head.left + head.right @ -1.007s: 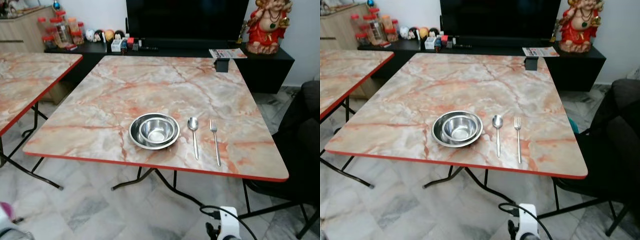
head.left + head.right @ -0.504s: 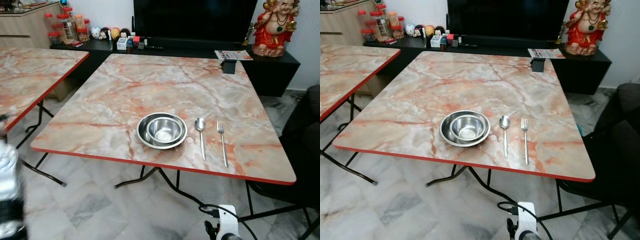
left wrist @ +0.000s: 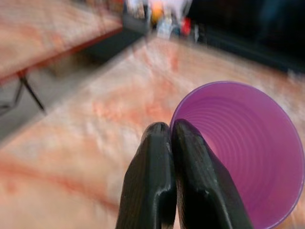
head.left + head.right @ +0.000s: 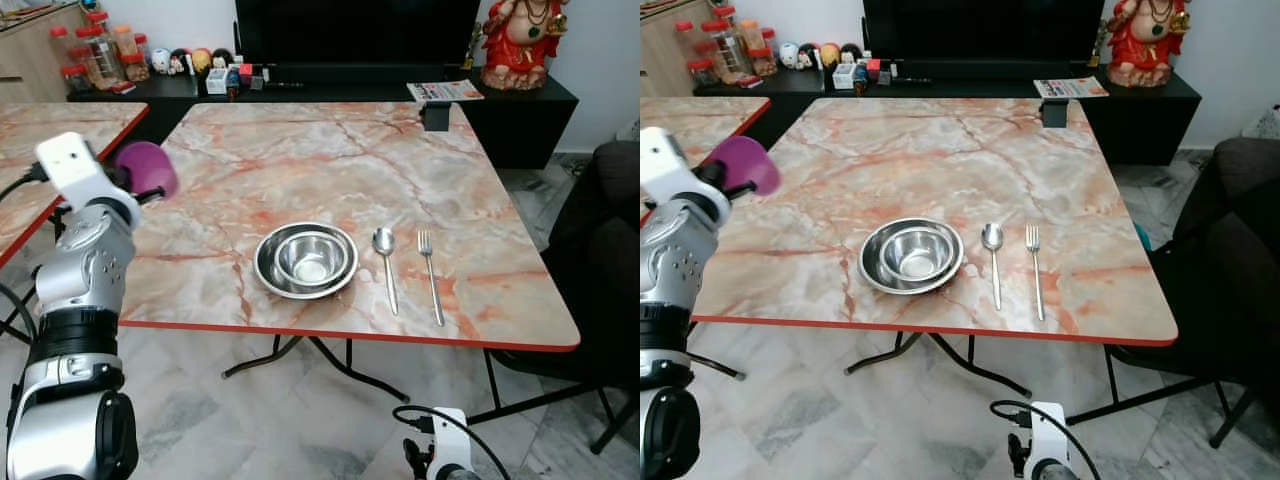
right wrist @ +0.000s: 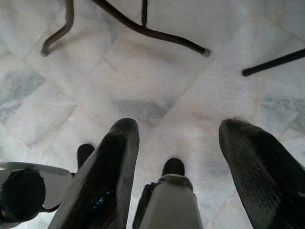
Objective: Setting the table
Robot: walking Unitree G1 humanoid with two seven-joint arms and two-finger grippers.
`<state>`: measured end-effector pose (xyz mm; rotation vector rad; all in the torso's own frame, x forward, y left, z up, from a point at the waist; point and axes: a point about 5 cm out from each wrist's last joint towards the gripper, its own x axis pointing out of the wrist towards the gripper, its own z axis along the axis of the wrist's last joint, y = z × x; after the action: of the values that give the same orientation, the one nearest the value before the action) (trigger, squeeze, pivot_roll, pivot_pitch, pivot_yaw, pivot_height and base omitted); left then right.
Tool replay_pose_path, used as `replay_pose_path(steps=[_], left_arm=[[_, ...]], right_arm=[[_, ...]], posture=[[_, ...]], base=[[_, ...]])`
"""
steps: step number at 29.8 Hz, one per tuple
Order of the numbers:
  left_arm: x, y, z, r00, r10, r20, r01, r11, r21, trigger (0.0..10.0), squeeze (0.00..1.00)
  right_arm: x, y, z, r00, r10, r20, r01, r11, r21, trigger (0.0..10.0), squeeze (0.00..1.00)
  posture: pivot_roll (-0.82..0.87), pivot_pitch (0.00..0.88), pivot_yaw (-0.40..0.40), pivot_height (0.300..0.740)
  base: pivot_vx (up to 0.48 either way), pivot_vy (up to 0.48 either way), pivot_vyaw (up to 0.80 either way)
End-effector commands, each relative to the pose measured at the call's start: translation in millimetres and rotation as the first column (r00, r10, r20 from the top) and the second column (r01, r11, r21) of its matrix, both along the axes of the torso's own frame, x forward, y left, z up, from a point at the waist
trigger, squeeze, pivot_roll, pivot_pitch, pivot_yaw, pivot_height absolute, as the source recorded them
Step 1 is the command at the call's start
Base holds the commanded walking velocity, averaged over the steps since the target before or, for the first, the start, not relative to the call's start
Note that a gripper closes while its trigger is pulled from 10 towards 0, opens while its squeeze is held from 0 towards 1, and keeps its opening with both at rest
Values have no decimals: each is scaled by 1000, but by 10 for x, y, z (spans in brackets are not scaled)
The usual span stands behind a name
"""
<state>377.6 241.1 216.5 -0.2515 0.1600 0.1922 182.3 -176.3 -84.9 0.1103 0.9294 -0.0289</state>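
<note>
A purple plastic cup (image 4: 146, 168) is held up over the left edge of the marble table (image 4: 330, 150), its rim pinched by my left gripper (image 3: 170, 131), which is shut on it. The cup (image 3: 243, 152) lies on its side with its mouth open toward the wrist camera. Near the table's front edge a steel bowl (image 4: 311, 258) sits inside a steel plate (image 4: 270, 275). A spoon (image 4: 385, 262) and a fork (image 4: 431, 285) lie side by side just right of the plate. My right gripper (image 5: 178, 143) hangs open low over the floor.
A second marble table (image 4: 45, 140) stands at the left. A dark chair (image 4: 605, 250) is at the right. A black TV cabinet (image 4: 520, 110) with jars, small items and a red statue (image 4: 518, 40) runs along the back. A small black holder (image 4: 435, 115) sits at the table's far edge.
My left arm has risen into view at the left, carrying the purple cup up well above table height. The camera has shifted a little.
</note>
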Motion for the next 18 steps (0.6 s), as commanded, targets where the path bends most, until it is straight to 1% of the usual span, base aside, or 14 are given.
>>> replay_pose_path(steps=[1, 2, 4, 5, 6, 8, 9, 10, 15, 18], left_arm=[[23, -70, -21, 995, -75, -70, 76, 997, 14, 10000, 0], [24, -90, -30, 993, -94, -74, 96, 995, 18, 10000, 0], [32, -137, -94, 986, -121, -114, 124, 992, 15, 10000, 0], [37, -165, -147, 981, -126, -148, 127, 992, -5, 10000, 0], [37, -165, -147, 981, -126, -148, 127, 992, -5, 10000, 0], [49, -260, -225, 972, -159, -172, 151, 987, -64, 10000, 0], [49, -260, -225, 972, -159, -172, 151, 987, -64, 10000, 0], [55, -303, -241, 967, -170, -192, 162, 985, -61, 10000, 0], [58, -315, -246, 962, -176, -211, 168, 984, -57, 10000, 0], [70, -316, -250, 961, -151, -232, 140, 988, -64, 10000, 0]], right_arm=[[-10, -38, -1, 1000, -11, -4, 11, 1000, -4, 10000, 0], [-9, -47, 0, 1000, -12, -4, 12, 1000, -6, 10000, 0], [-2, -67, 5, 1000, -16, -3, 16, 1000, -9, 10000, 0], [4, -77, 9, 1000, -17, -1, 17, 1000, -10, 10000, 0], [4, -77, 9, 1000, -17, -1, 17, 1000, -10, 10000, 0], [13, -90, 15, 1000, -18, 2, 18, 1000, -11, 10000, 0], [13, -90, 15, 1000, -18, 2, 18, 1000, -11, 10000, 0], [20, -90, 18, 1000, -18, 4, 18, 1000, -11, 10000, 0], [24, -88, 21, 1000, -18, 5, 18, 1000, -9, 10000, 0], [11, -85, 14, 1000, -17, 3, 17, 1000, -7, 10000, 0]], posture=[[-16, 0, 29, 709], [-16, 0, 29, 709], [-16, 0, 27, 709], [-20, 0, 26, 709], [-20, 0, 26, 709], [-29, 0, 24, 709], [-29, 0, 24, 709], [-31, 0, 24, 709], [-31, 0, 24, 709], [-31, 0, 28, 709]], base=[[0, 0, 0], [0, 0, 0], [0, 0, 0], [0, 0, 0], [0, 0, 0], [0, 0, 0], [0, 0, 0], [0, 0, 0], [0, 0, 0], [0, 0, 0]])
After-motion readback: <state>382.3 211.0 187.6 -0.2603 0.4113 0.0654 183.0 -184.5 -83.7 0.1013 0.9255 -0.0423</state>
